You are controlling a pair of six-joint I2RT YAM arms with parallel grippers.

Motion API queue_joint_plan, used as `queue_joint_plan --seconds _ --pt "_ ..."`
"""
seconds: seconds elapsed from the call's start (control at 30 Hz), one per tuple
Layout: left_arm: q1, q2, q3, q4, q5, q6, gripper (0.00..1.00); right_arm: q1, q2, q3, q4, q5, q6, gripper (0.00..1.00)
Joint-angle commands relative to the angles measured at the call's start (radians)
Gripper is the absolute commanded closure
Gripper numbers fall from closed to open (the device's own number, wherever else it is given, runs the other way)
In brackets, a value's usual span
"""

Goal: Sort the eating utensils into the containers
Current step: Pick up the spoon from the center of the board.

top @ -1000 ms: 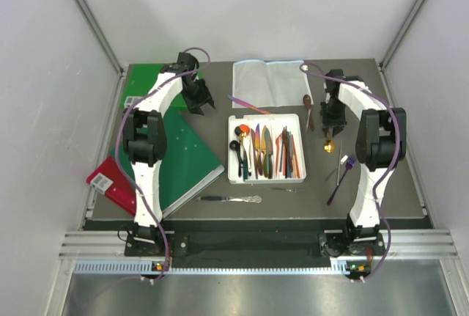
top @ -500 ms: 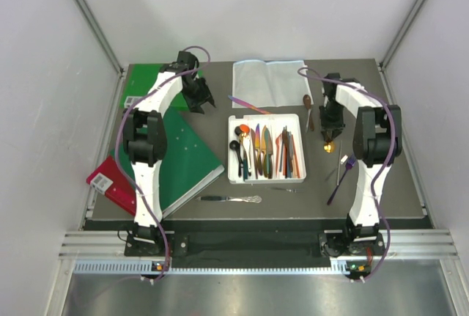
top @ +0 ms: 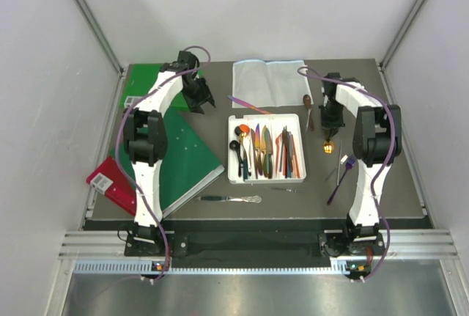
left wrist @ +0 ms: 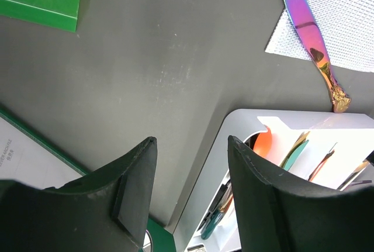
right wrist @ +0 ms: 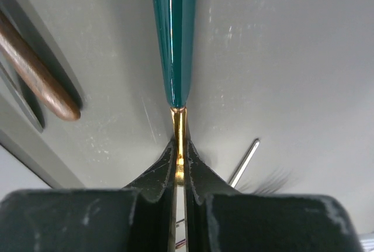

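Note:
The white tray [top: 267, 117] in the table's middle holds several utensils in its long compartments. My right gripper [right wrist: 180, 147] is shut on the gold neck of a teal-handled spoon [right wrist: 173, 30], low over the table to the tray's right. The spoon's gold bowl [top: 328, 147] shows below that gripper [top: 330, 127]. My left gripper [left wrist: 191, 147] hangs open and empty above the tray's far-left corner [left wrist: 234, 141]. An iridescent knife [left wrist: 310, 35] lies behind the tray, and a brown spoon [right wrist: 35, 65] lies left of the teal handle.
Green books [top: 183, 147] and a red one [top: 108, 179] cover the table's left side. A white mesh sheet [top: 267, 81] lies at the back. A silver knife [top: 231, 199] lies in front of the tray, and a purple fork [top: 341, 180] at the right.
My right gripper's jaws have closed onto the spoon's gold neck. The left arm has not moved.

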Motion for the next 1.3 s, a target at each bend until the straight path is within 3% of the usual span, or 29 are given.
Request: queue_joint_plan --seconds 0.0,0.3,0.4,0.57,0.73,1.1,1.27 --pt "-0.005 0.006 0.034 -0.001 0.002 0.003 0.43 -0.005 -0.115 -0.054 0.027 -0.025 0.027 1.00" --pt "-0.014 0.020 0.041 0.009 0.007 -0.001 0.43 0.048 -0.296 0.080 -0.074 -0.070 0.057 1.00" --pt "-0.010 0.024 0.081 -0.022 -0.067 0.023 0.43 0.151 -0.252 0.250 -0.194 -0.093 0.062 1.00" --pt "0.032 0.009 0.107 -0.043 -0.136 0.014 0.42 0.283 -0.097 0.487 -0.246 -0.352 0.125 1.00" --pt "0.046 -0.028 0.063 -0.019 -0.154 0.006 0.42 0.390 -0.032 0.476 -0.227 -0.475 0.100 1.00" --pt "0.046 -0.086 -0.117 0.047 -0.121 -0.008 0.43 0.510 -0.074 0.309 -0.212 -0.504 0.099 1.00" --pt "0.046 -0.103 -0.135 0.050 -0.130 0.005 0.43 0.565 -0.046 0.351 -0.246 -0.487 0.102 1.00"
